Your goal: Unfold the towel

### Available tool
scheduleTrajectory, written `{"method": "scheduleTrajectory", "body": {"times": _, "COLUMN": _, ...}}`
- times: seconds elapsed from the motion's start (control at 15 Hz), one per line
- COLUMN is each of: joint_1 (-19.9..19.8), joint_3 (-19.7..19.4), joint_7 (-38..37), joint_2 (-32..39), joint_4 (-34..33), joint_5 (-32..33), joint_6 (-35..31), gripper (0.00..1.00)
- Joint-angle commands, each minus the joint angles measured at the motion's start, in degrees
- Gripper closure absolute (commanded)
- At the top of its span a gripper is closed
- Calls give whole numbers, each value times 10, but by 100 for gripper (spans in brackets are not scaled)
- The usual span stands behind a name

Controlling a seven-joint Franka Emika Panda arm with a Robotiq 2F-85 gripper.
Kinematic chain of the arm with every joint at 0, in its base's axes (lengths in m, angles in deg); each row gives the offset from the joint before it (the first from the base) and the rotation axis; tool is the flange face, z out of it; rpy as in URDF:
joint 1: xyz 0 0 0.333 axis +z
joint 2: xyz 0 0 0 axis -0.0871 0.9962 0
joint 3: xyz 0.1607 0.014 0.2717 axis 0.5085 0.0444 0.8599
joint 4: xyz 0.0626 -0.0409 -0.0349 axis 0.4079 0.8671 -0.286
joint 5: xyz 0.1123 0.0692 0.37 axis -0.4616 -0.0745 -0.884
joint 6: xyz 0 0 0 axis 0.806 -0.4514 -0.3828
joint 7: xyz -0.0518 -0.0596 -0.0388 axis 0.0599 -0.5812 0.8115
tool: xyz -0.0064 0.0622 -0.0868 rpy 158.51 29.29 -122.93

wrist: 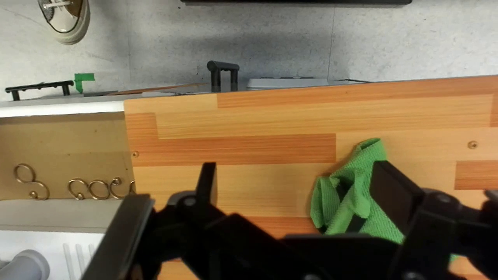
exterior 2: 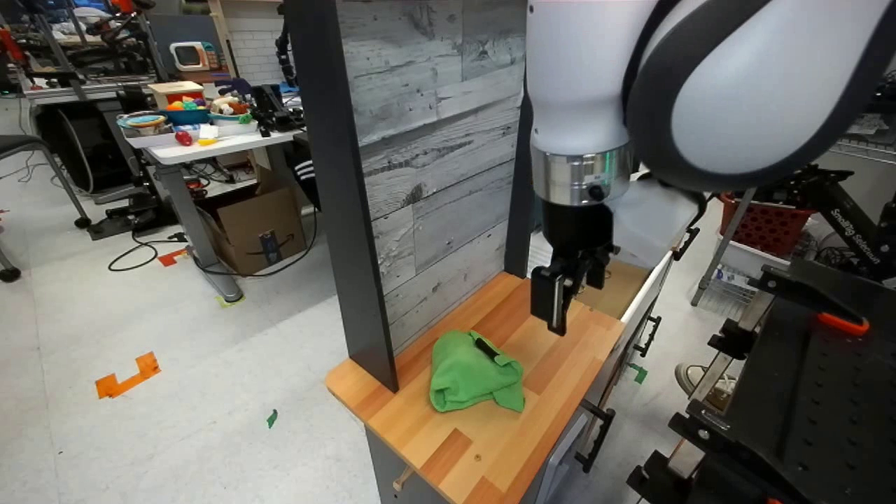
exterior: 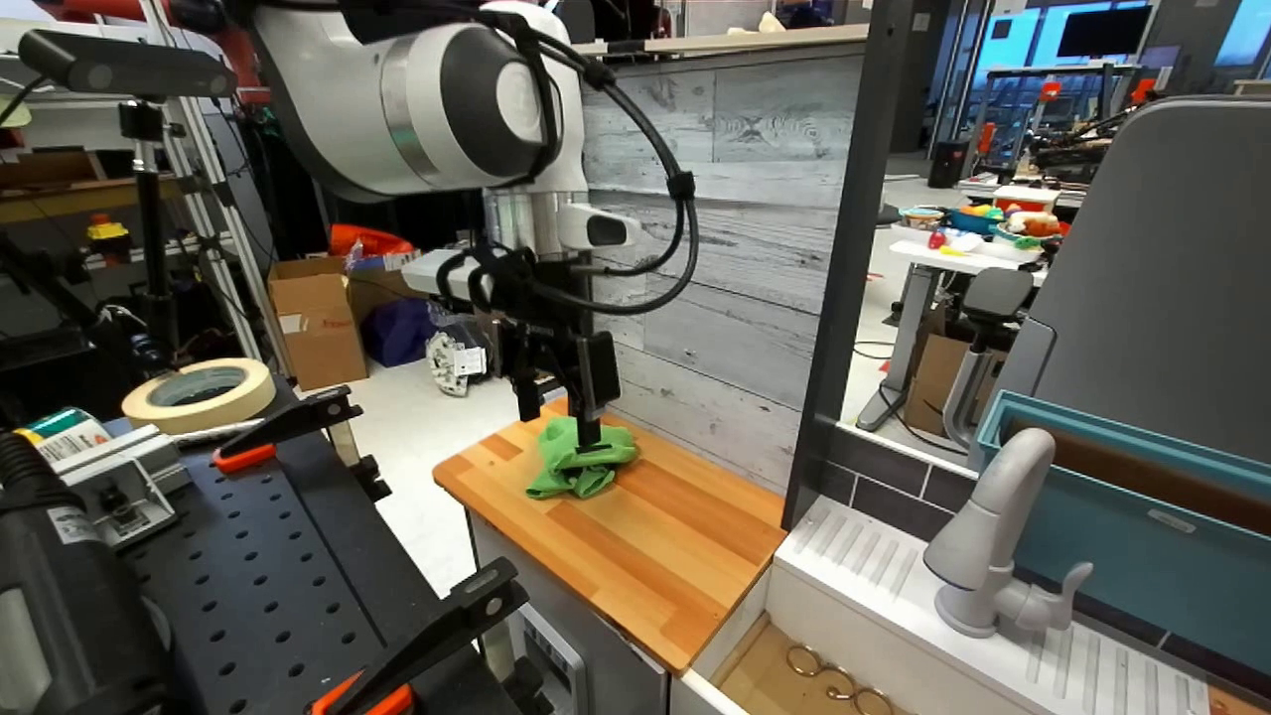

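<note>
The green towel (exterior: 571, 475) lies crumpled in a folded heap on the wooden counter (exterior: 685, 566). It also shows in an exterior view (exterior 2: 469, 381), where a black tag or strip is seen on its top. In the wrist view the towel (wrist: 362, 182) is at the right, with loose folds and dark gaps, partly hidden behind the right finger and the gripper body. My gripper (wrist: 295, 171) is open, its fingers wide apart with nothing between them. In both exterior views the gripper (exterior: 560, 415) (exterior 2: 577, 304) points down and is above the counter, apart from the towel.
A grey wood-plank panel (exterior 2: 441, 168) stands along the counter's back edge. An open drawer (wrist: 66, 147) with several metal rings adjoins the counter, near a faucet (exterior: 993, 536) and a teal bin (exterior: 1142, 526). A black perforated table (exterior: 268, 556) with clamps stands opposite.
</note>
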Motion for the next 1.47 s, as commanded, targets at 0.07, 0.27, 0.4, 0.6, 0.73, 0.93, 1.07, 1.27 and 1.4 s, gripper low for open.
{"method": "scheduleTrajectory", "body": {"times": 0.07, "joint_1": 32, "joint_3": -15, "joint_7": 5, "joint_2": 102, "joint_4": -96, "joint_5": -65, "joint_6": -15, "gripper": 0}}
{"method": "scheduleTrajectory", "body": {"times": 0.27, "joint_1": 51, "joint_3": -17, "joint_7": 4, "joint_2": 138, "joint_4": -135, "joint_5": -88, "joint_6": -21, "gripper": 0}}
{"method": "scheduleTrajectory", "body": {"times": 0.4, "joint_1": 66, "joint_3": -24, "joint_7": 0, "joint_2": 158, "joint_4": -157, "joint_5": -94, "joint_6": -23, "gripper": 0}}
{"method": "scheduleTrajectory", "body": {"times": 0.6, "joint_1": 76, "joint_3": -27, "joint_7": 3, "joint_2": 178, "joint_4": -182, "joint_5": -103, "joint_6": -18, "gripper": 0}}
{"method": "scheduleTrajectory", "body": {"times": 0.73, "joint_1": 80, "joint_3": -29, "joint_7": 4, "joint_2": 188, "joint_4": -195, "joint_5": -109, "joint_6": -16, "gripper": 4}}
{"method": "scheduleTrajectory", "body": {"times": 0.93, "joint_1": 76, "joint_3": -28, "joint_7": 9, "joint_2": 197, "joint_4": -204, "joint_5": -114, "joint_6": -17, "gripper": 7}}
{"method": "scheduleTrajectory", "body": {"times": 1.07, "joint_1": 74, "joint_3": -28, "joint_7": 11, "joint_2": 199, "joint_4": -206, "joint_5": -118, "joint_6": -18, "gripper": 21}}
{"method": "scheduleTrajectory", "body": {"times": 1.27, "joint_1": 70, "joint_3": -28, "joint_7": 14, "joint_2": 192, "joint_4": -199, "joint_5": -123, "joint_6": -22, "gripper": 43}}
{"method": "scheduleTrajectory", "body": {"times": 1.4, "joint_1": 69, "joint_3": -27, "joint_7": 16, "joint_2": 189, "joint_4": -196, "joint_5": -124, "joint_6": -24, "gripper": 49}}
